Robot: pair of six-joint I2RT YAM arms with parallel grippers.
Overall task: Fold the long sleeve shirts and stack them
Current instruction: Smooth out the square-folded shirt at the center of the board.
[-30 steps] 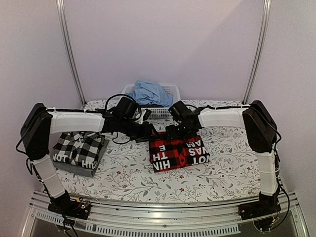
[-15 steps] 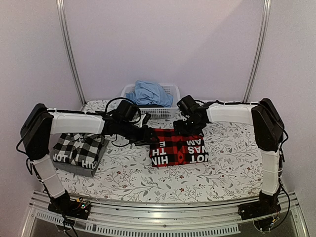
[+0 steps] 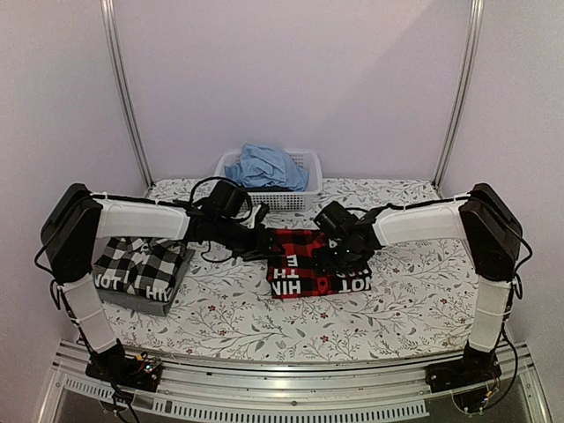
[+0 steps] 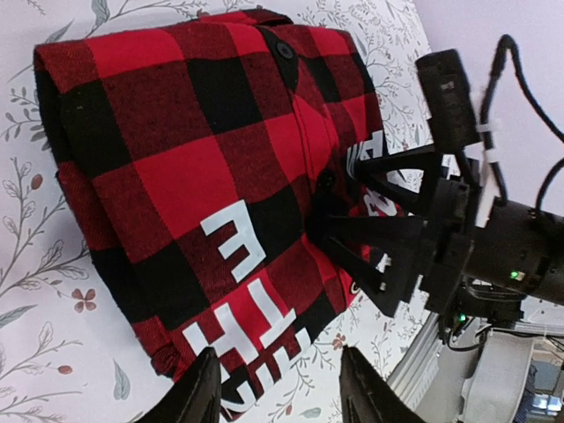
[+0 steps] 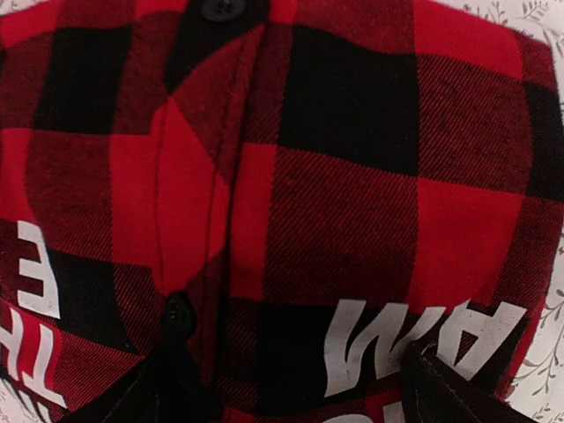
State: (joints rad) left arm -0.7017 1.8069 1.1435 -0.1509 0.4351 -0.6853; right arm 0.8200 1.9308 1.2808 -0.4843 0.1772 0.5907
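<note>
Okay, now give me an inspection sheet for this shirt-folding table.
Surface: floral table cover, flat.
Job's things: red-and-black shirt folded at centre; black-and-white check shirt folded on a dark grey shirt at left.
Clutter: white basket holding blue cloth at the back.
Grippers: left gripper open at the red shirt's edge; right gripper open over it.
Cables: black cable loops on the left arm.
Surroundings: plain walls, metal frame posts.
</note>
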